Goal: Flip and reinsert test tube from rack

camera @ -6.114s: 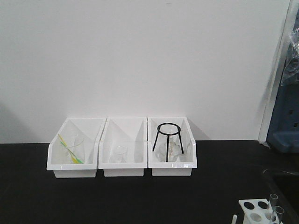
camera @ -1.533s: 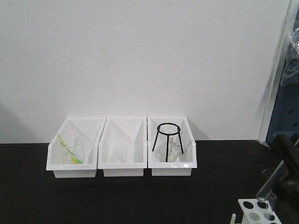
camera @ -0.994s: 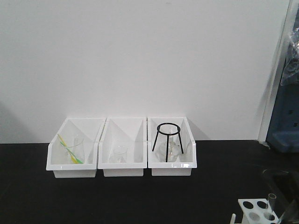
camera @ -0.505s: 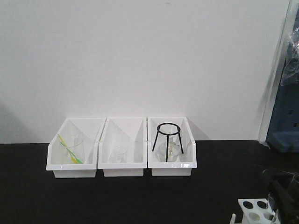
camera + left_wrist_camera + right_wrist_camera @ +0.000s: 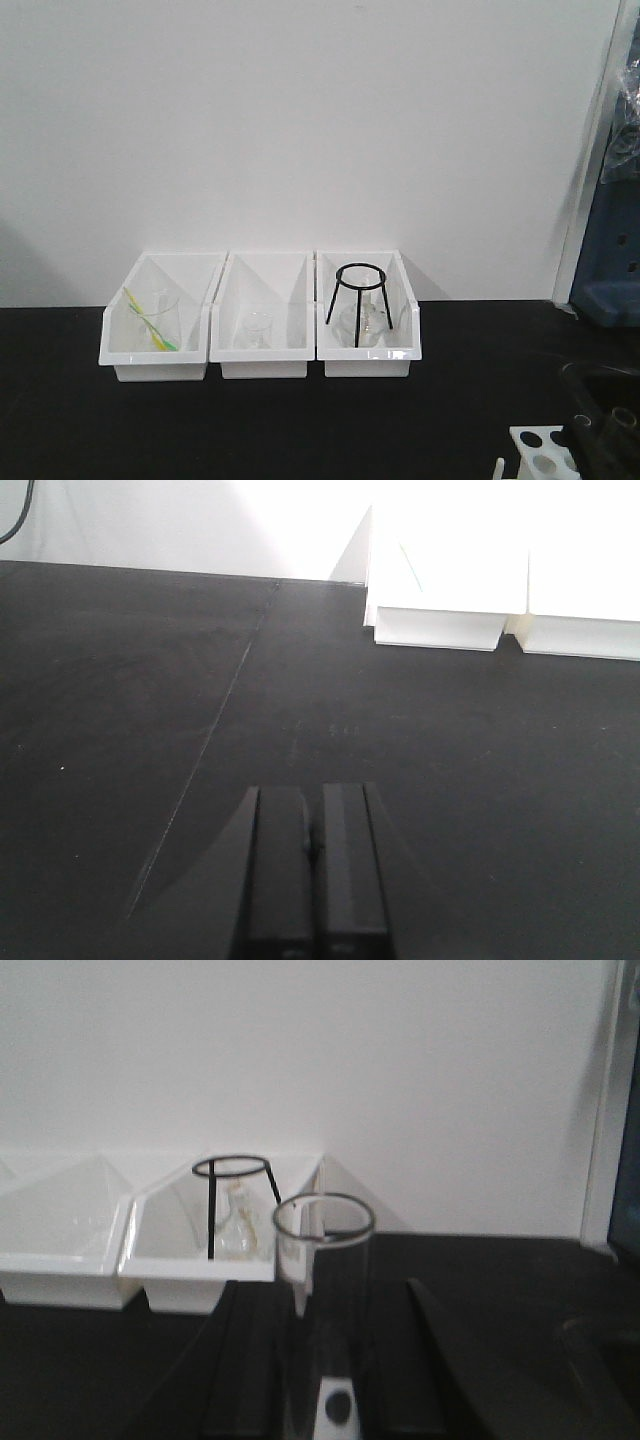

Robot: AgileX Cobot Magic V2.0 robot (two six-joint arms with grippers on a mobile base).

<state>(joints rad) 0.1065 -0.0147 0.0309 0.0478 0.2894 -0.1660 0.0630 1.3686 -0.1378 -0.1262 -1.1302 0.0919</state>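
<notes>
1 clear test tube (image 5: 322, 1250) stands mouth-up over the little white rack (image 5: 535, 452).
Front view: the 1 rack has round holes and sits at the bottom right corner of the black table (image 5: 250, 430). It is cut off, and something dark hides part of it. 3 white bins (image 5: 260, 320) stand by the wall, and 1 holds a black tripod (image 5: 358, 300). Left wrist view: the left gripper (image 5: 312, 865) has its 2 jaws pressed together, holding nothing. Right wrist view: the right gripper (image 5: 325, 1300) squeezes the tube between 2 black fingers. Only a bit of rack shows below.
</notes>
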